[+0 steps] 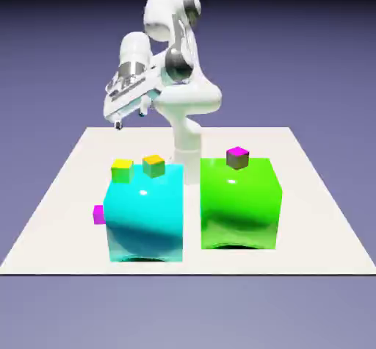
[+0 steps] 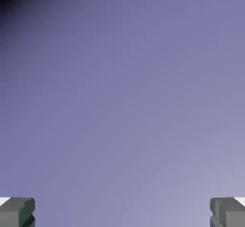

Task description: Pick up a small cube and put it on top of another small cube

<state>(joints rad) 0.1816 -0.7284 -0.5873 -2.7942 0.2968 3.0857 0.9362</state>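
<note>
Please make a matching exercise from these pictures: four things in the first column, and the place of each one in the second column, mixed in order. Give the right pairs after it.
Things
1. tiny all-magenta cube
2. tiny grey-brown cube with a magenta top
3. tiny cube with a yellow top
4. open two-finger gripper

Places
A. on top of the big green cube
B. in the air above the table's far side
C. on the white table, at the exterior view's left of the big cyan cube
D. on top of the big cyan cube

Pairs: 1-C, 2-A, 3-D, 4-B
</note>
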